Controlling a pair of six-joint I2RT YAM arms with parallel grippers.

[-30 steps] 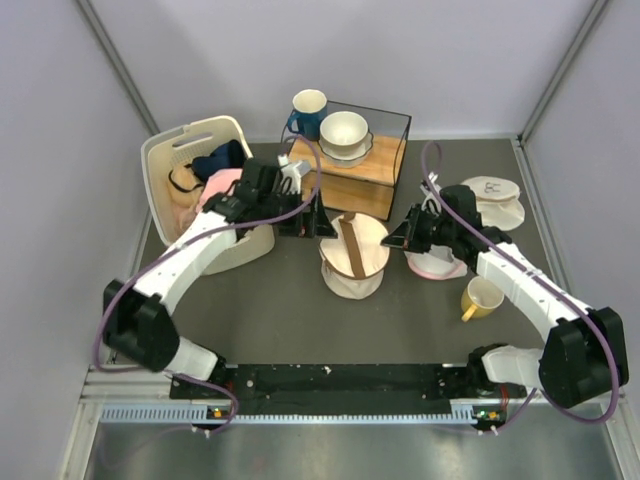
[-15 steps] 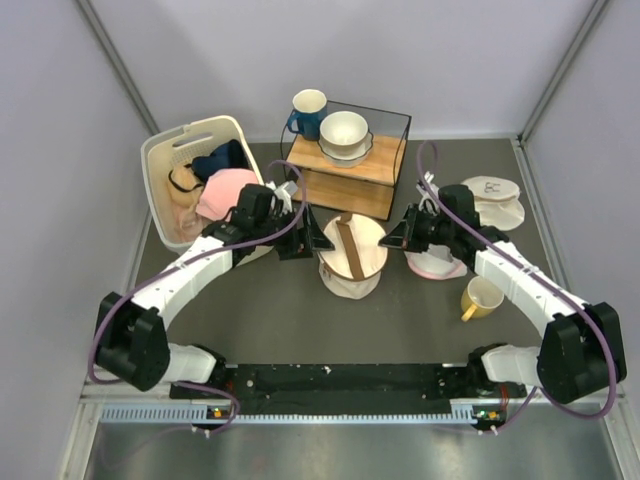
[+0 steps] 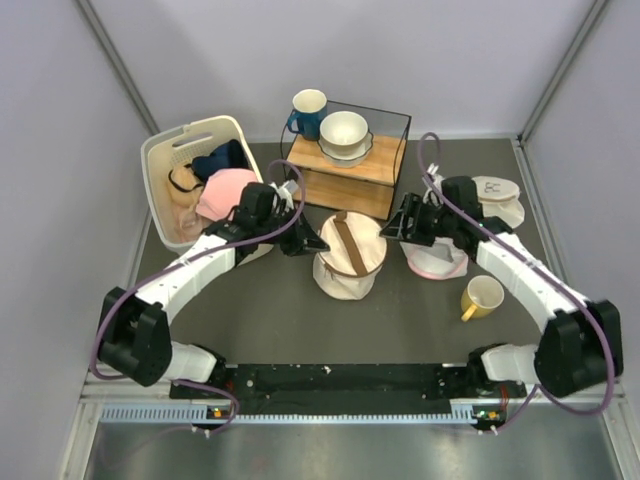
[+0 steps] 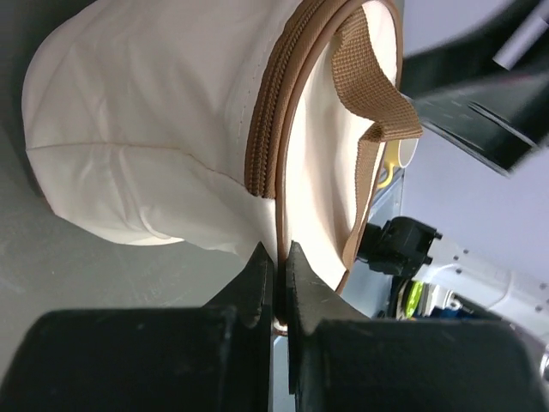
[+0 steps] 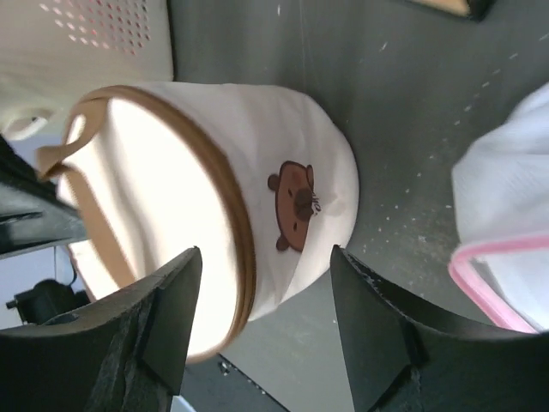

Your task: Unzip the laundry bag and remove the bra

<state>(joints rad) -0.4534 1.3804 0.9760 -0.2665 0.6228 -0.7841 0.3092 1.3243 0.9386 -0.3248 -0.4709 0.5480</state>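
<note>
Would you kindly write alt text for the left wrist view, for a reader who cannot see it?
The left claw is pinched shut on the brown zip rim of a cream cylindrical fabric laundry bag, seen close up. A brown webbing strap crosses the bag's round top, and a yellow mug shows behind it.

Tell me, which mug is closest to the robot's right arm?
The yellow ceramic mug, right beside that arm; the dark blue ceramic mug stands far back by the wooden box.
</note>
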